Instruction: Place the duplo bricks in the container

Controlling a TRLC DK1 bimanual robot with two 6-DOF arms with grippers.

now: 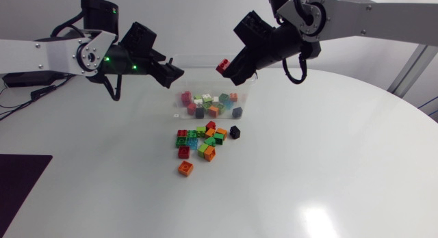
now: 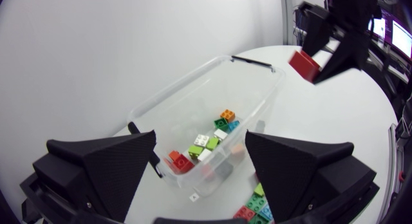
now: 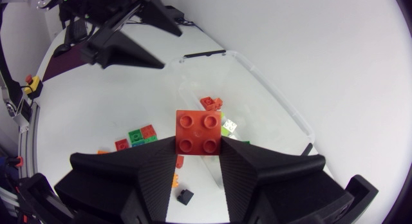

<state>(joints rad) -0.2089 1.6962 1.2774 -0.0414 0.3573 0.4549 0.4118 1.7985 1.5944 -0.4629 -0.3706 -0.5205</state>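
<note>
One red brick [image 3: 199,132] sits pinched in my right gripper [image 1: 227,68] above the container [image 2: 180,85], top centre of frame. My left gripper [image 1: 174,74] hangs spread and empty.

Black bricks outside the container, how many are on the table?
1. The black brick lies on the table beside the loose pile, in front of the container. Others could be hidden in the pile.

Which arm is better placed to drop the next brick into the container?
Right. The right gripper is shut on a red brick up by the container; the left gripper is open and empty.
</note>
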